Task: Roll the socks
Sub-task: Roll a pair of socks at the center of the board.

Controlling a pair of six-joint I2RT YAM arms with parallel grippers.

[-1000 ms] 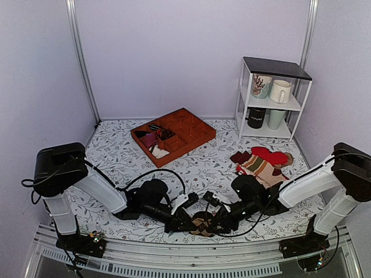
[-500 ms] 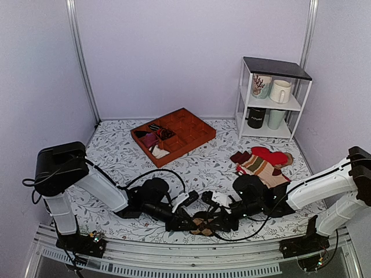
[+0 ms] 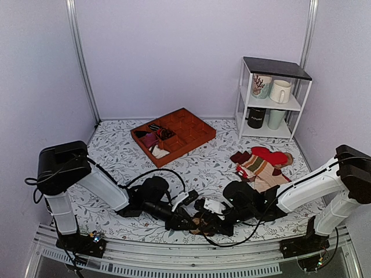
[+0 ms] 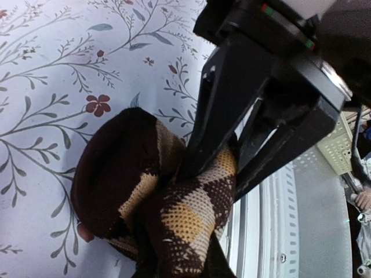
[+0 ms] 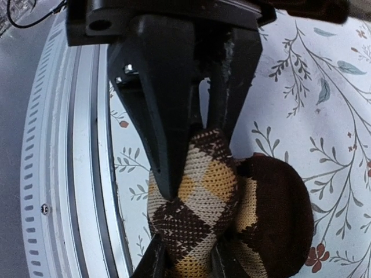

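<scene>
The dark brown socks (image 3: 200, 222) with tan and black argyle diamonds are bunched into a thick bundle at the table's front edge, between both grippers. My left gripper (image 3: 189, 223) comes in from the left and is shut on the bundle. My right gripper (image 3: 212, 222) comes in from the right and is shut on it too. In the left wrist view the bundle (image 4: 174, 214) hides my own fingers, and the right gripper's black fingers (image 4: 223, 116) pinch its far end. In the right wrist view the bundle (image 5: 203, 202) sits between my fingers (image 5: 152, 263), with the left gripper's fingers (image 5: 162, 116) clamping its top.
An orange compartment tray (image 3: 194, 136) with small bundles stands at the back centre. A pile of red, striped and beige socks (image 3: 264, 162) lies at the right. A white shelf (image 3: 297, 95) with mugs stands at the back right. The metal front rail (image 3: 191, 255) runs just below the grippers.
The right arm has pushed its wrist leftward toward the left gripper and its elbow has shifted. The sock bundle stays held between both grippers. The left arm has barely moved.
</scene>
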